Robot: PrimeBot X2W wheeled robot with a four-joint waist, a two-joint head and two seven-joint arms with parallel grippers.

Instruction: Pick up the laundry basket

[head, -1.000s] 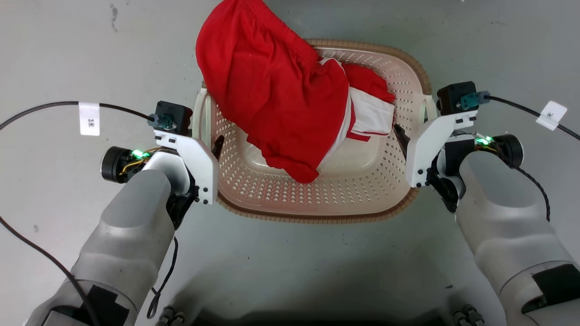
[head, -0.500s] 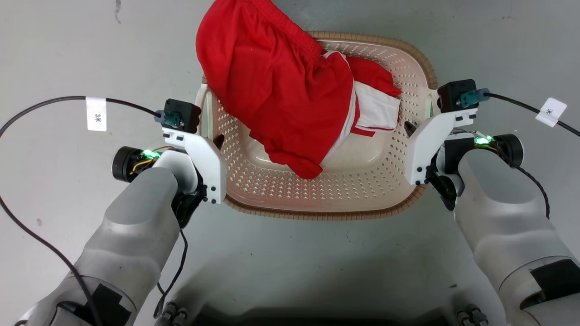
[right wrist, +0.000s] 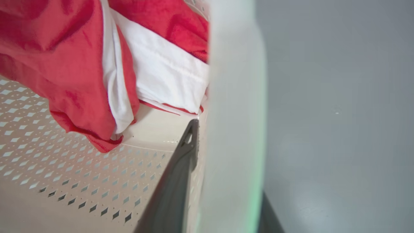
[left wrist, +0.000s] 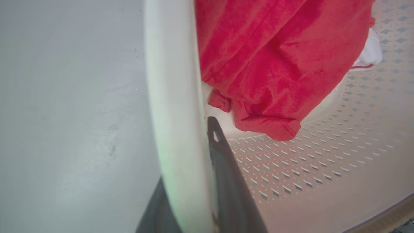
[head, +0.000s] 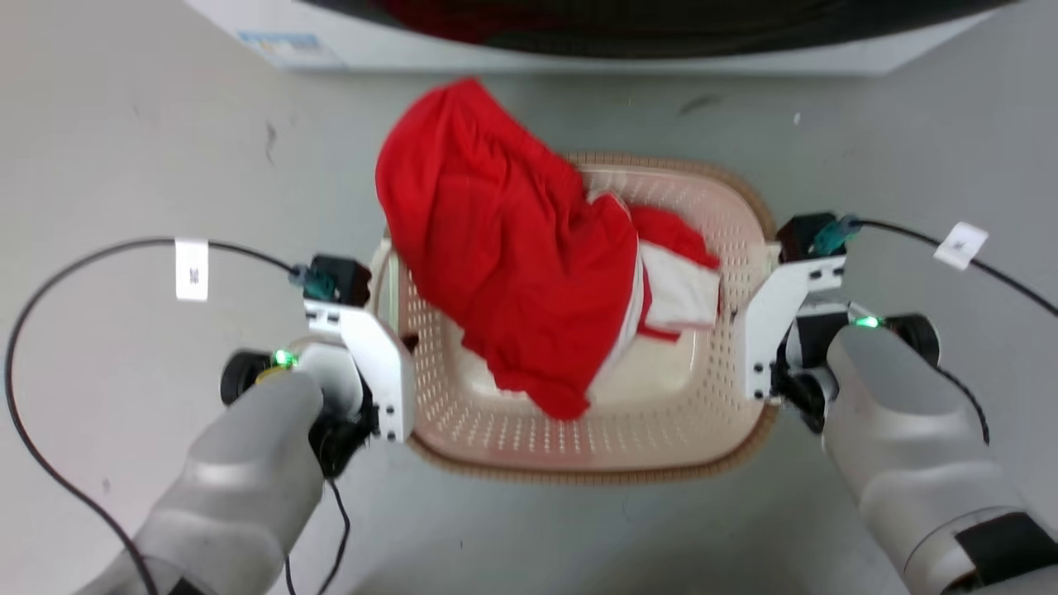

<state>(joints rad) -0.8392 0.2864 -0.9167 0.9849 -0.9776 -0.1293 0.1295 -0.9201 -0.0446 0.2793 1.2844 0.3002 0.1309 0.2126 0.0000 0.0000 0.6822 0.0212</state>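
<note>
Left fingers (left wrist: 226, 168) and right fingers (right wrist: 176, 181) clamp the side handles (left wrist: 174, 97) of the laundry basket (head: 595, 450), between them over the floor (head: 124, 124). An uneven lift could tilt it (handles look slippery), spilling the overhanging red garment (head: 512, 273).

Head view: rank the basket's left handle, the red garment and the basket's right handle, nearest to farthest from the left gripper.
1. The left handle, clamped between the fingers of the left gripper.
2. The red garment, draped in the middle.
3. The right handle, on the opposite side.
</note>
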